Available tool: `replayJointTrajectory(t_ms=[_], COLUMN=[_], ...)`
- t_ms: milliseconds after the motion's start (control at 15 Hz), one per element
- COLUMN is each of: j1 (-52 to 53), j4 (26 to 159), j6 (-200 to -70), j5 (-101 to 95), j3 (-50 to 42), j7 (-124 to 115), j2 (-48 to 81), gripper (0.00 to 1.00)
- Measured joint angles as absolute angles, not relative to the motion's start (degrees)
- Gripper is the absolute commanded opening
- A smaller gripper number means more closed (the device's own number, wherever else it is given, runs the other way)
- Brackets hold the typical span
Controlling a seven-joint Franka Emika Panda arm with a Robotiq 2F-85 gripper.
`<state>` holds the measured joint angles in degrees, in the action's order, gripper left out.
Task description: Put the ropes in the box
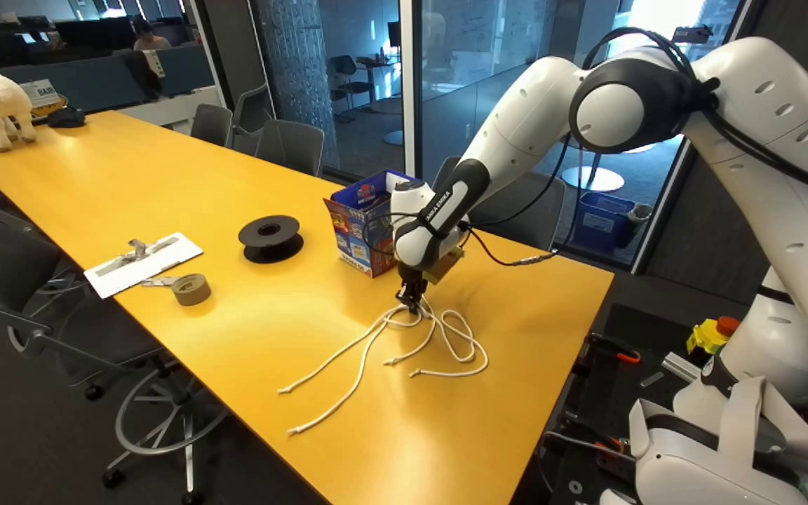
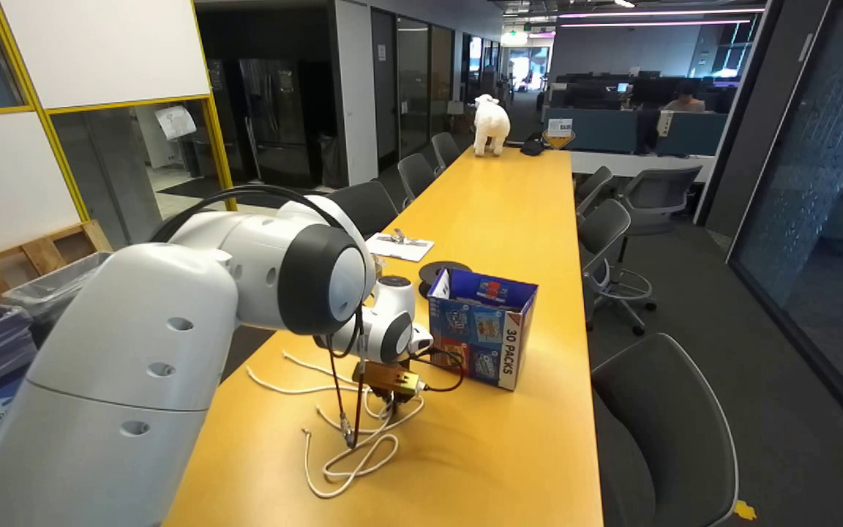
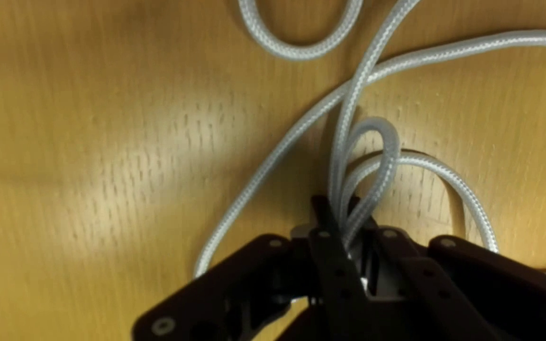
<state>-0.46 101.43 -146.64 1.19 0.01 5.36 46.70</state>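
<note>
The white ropes [image 1: 446,374] lie tangled in loops on the yellow table, with loose ends spread out. They also show in an exterior view [image 2: 328,495] and in the wrist view [image 3: 273,158]. My gripper [image 1: 412,306] points down at the table in the middle of the tangle, and shows in the wrist view too [image 3: 338,203]. Its fingers are closed around several strands, with a small loop standing up from between them. The box [image 1: 358,238], blue and red printed cardboard with an open top, stands upright beside the gripper; it also shows in an exterior view [image 2: 474,329]. Its inside bottom is hidden.
A black spool [image 1: 271,242] stands left of the box. A tape roll [image 1: 191,289] and a white clipboard [image 1: 144,265] lie near the table's edge. A toy sheep [image 2: 491,126] stands at the far end. Chairs [image 2: 663,432] line the table.
</note>
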Motion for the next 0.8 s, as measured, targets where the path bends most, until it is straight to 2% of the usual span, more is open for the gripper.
replayJointTrajectory(t_ms=[133,333,800], j1=[-1.54,-4.71,-13.14], j4=[101.40,100.64,92.52], j6=[-146.53,-144.58,-129.44], j5=[1.21,1.91,6.84], j3=[0.75,2.92,7.77], j7=[6.50,9.54,20.27], j2=[46.70,46.71,44.21], gripper=[0.04,0.04,0.04])
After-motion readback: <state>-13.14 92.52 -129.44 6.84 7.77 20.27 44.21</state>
